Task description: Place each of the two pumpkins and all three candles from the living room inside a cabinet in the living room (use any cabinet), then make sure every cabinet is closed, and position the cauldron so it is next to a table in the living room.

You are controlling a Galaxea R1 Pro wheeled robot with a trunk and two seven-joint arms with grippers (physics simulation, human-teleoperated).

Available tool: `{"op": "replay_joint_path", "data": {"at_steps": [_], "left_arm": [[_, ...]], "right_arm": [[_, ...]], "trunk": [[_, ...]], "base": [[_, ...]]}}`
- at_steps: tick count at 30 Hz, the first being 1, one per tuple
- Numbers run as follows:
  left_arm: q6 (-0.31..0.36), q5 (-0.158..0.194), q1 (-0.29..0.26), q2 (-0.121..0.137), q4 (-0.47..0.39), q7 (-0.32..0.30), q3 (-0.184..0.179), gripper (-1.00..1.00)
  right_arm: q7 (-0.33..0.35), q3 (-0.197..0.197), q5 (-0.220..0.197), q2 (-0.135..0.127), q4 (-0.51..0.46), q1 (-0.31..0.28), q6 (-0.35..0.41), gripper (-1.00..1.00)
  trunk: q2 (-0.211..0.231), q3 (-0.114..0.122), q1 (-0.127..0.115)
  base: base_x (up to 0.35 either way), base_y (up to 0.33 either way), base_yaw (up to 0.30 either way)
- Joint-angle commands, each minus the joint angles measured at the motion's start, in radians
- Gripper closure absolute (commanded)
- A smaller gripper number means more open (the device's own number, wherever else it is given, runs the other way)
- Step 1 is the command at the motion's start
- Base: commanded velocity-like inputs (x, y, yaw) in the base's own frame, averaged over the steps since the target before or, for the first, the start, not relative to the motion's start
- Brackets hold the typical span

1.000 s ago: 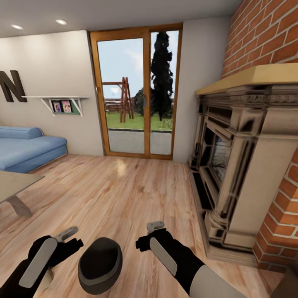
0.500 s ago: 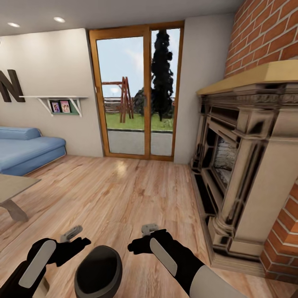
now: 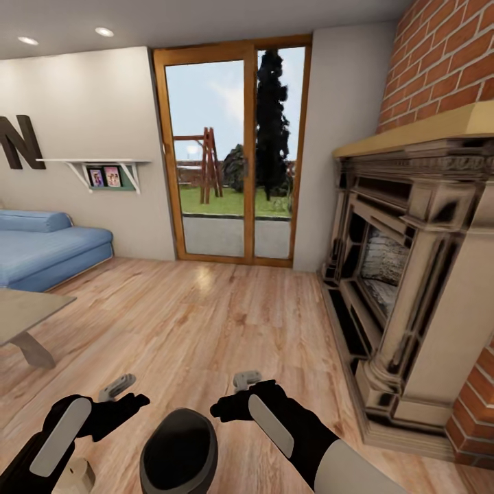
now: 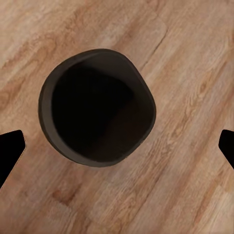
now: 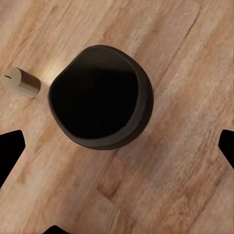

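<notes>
The matte-black cauldron stands on the wood floor just in front of me, between my two arms. Both wrist views look down into its dark mouth. My left gripper hovers open beside it on the left, holding nothing. On its right, my right gripper is open and just as empty. A pale cream candle stands upright on the floor close to the cauldron, also visible by my left forearm. The table's greyish top corner shows at the left.
An ornate stone fireplace with a brick chimney fills the right side. A blue sofa sits at the far left wall, and a wood-framed glass door is straight ahead. Bare floor lies between them.
The whole view has swung a little, so the door and fireplace sit further right. The cauldron now shows lower and more to the right between my arms, and the candle has come into view.
</notes>
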Motion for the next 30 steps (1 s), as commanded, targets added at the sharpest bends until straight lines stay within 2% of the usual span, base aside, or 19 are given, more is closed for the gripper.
{"op": "replay_joint_path", "data": {"at_steps": [1,11,18,25,30], "left_arm": [[0.001,0.009,0.0,0.0,0.0,0.01,0.001,-1.0],[-0.001,0.006,0.0,0.0,0.004,0.024,0.001,-1.0],[-0.005,-0.023,-0.006,0.0,0.03,0.033,0.003,-1.0],[-0.013,-0.03,-0.107,-0.001,0.273,0.058,0.004,-1.0],[-0.02,-0.033,-0.129,-0.008,0.314,0.053,0.004,-1.0]], "right_arm": [[-0.01,0.002,-0.01,0.0,-0.001,-0.001,0.002,-1.0],[-0.012,0.002,-0.009,0.0,0.001,-0.001,0.002,-1.0],[-0.012,0.002,-0.005,0.0,0.002,-0.001,0.0,-1.0],[-0.012,0.002,-0.004,0.0,0.003,-0.001,0.0,-1.0],[-0.011,0.002,-0.004,0.0,0.004,-0.001,0.0,-1.0]], "trunk": [[-0.001,-0.001,0.0],[-0.001,-0.001,0.0],[-0.001,-0.001,0.0],[-0.001,-0.001,0.0],[-0.001,-0.001,0.0]], "base": [[0.039,0.127,0.0],[0.054,0.042,0.0],[0.007,0.002,0.0],[0.0,0.0,0.0],[0.0,0.0,0.0]]}}
